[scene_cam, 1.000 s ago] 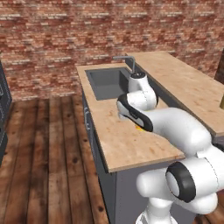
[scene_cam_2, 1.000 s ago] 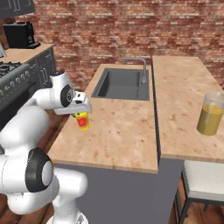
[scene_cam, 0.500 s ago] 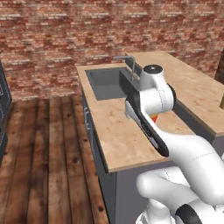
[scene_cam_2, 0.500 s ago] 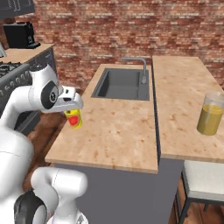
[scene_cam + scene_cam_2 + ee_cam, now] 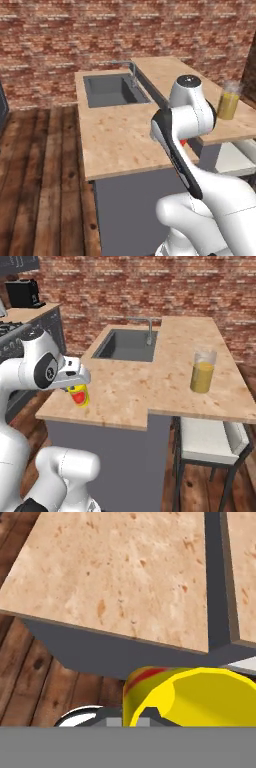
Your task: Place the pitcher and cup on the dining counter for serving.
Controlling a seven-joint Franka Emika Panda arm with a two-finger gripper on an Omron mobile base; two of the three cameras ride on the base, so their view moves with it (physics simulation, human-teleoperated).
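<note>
We are carrying the cup [image 5: 80,395] clenched in the end effector [image 5: 75,387], just off the near left edge of the worktop [image 5: 125,391]. It is looking small, stiff and light, and we are gripping it at the rim [image 5: 150,709], so tipping seems the likely risk. The pitcher [image 5: 202,372] is standing on the dining counter [image 5: 200,341] at the right; we judge it heavier, slippery glass, best taken around the body.
</note>
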